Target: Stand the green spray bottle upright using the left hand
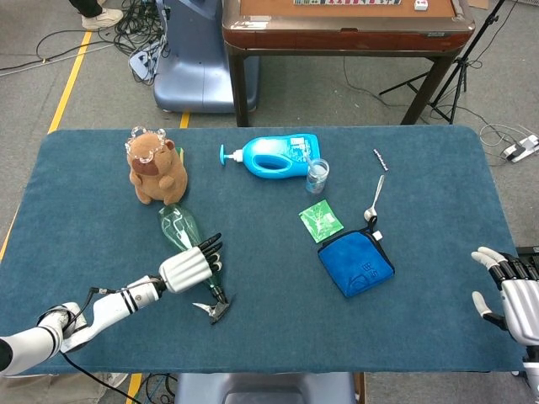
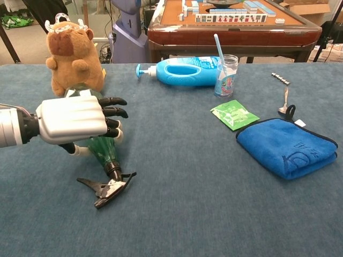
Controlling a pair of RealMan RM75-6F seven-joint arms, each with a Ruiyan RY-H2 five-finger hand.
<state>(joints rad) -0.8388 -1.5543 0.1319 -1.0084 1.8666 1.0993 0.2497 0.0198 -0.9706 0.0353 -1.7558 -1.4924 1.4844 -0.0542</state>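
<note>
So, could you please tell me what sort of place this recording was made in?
Probably an indoor robot lab or test room: a blue felt-covered table of assorted props, loose cables on the concrete floor, and a mahjong table behind.

1. Translucent green plastic spray bottle [image 2: 102, 149], black trigger head.
2. Brown plush capybara toy [image 2: 73, 55].
3. Bright blue plastic pump bottle [image 2: 192, 71].
4. Blue folded microfibre cloth [image 2: 286, 147].
5. Dark teal felt table cover [image 2: 214, 214].
</note>
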